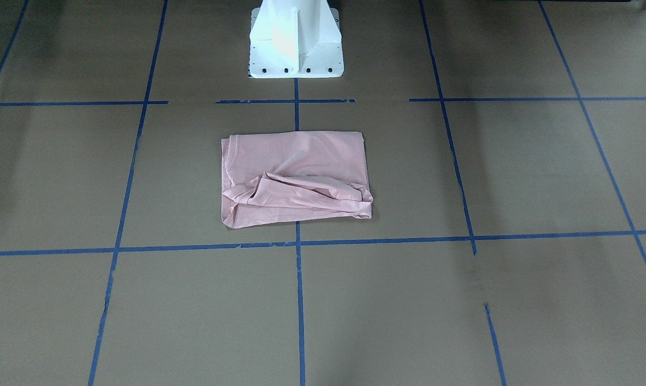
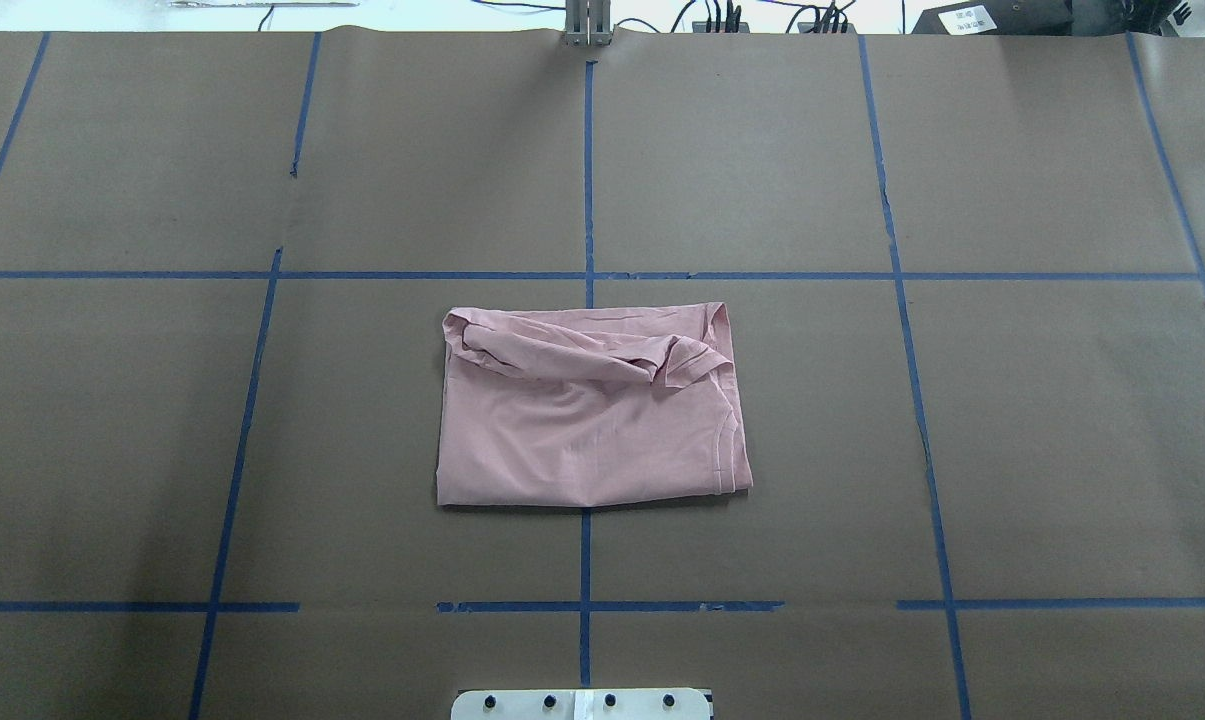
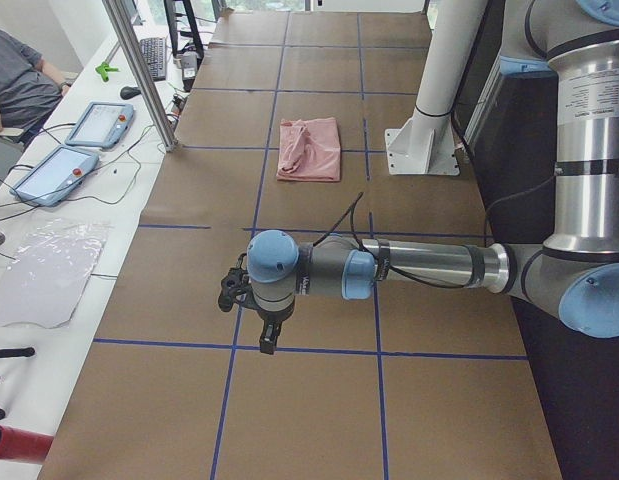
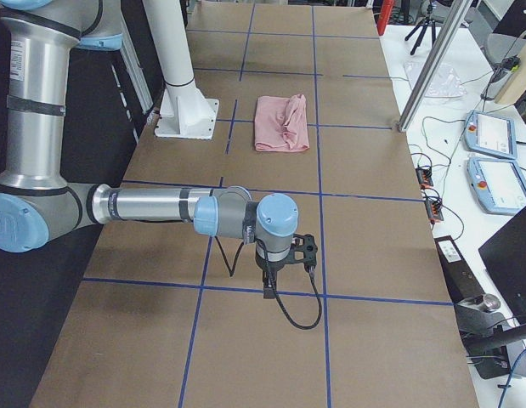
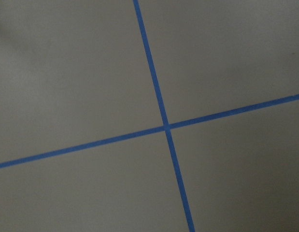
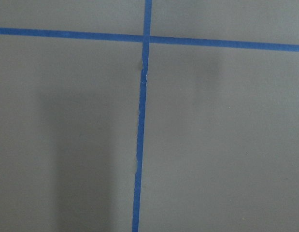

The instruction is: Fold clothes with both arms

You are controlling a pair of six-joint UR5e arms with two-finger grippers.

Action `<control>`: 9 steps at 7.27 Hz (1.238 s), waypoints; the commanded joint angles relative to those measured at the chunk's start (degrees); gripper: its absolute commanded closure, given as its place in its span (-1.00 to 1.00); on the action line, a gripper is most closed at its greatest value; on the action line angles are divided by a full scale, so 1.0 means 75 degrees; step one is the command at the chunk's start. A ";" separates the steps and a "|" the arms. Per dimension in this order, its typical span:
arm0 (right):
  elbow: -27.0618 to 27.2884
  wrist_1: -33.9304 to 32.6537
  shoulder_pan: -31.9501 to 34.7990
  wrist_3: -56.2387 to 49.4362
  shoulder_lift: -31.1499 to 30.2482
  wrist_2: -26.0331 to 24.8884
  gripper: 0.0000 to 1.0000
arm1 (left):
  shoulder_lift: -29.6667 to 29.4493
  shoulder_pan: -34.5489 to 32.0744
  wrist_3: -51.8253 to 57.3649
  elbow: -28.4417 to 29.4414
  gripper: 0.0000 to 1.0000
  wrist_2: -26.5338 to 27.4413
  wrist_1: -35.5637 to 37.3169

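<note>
The pale pink T-shirt (image 1: 296, 177) lies folded into a rough rectangle at the table's middle, plain side up, with a rumpled flap along its far edge from the robot (image 2: 587, 420). It also shows in the side views (image 3: 309, 148) (image 4: 282, 121). No print shows. My left gripper (image 3: 267, 340) hangs over bare table far toward the left end, pointing down; I cannot tell if it is open or shut. My right gripper (image 4: 269, 289) hangs the same way far toward the right end; I cannot tell its state. Both wrist views show only brown paper and blue tape.
The white pedestal base (image 1: 296, 43) stands just behind the shirt. Blue tape lines (image 2: 587, 180) grid the brown paper. A metal post (image 3: 139, 70), tablets (image 3: 94, 122), cables and a seated person (image 3: 19, 85) are along the operators' side.
</note>
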 commanded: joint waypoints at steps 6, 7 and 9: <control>-0.0001 0.0017 -0.0014 0.0054 0.0082 -0.0055 -1.00 | -0.0077 0.0009 0.0021 -0.0028 -1.00 0.0007 -0.0016; -0.0001 0.0017 -0.0014 0.0055 0.0094 -0.0055 -1.00 | -0.0077 0.0009 0.0021 -0.0028 -1.00 0.0008 -0.0016; -0.0001 0.0006 -0.0014 0.0055 0.0094 -0.0044 -1.00 | -0.0077 0.0009 0.0021 -0.0028 -1.00 -0.0004 -0.0016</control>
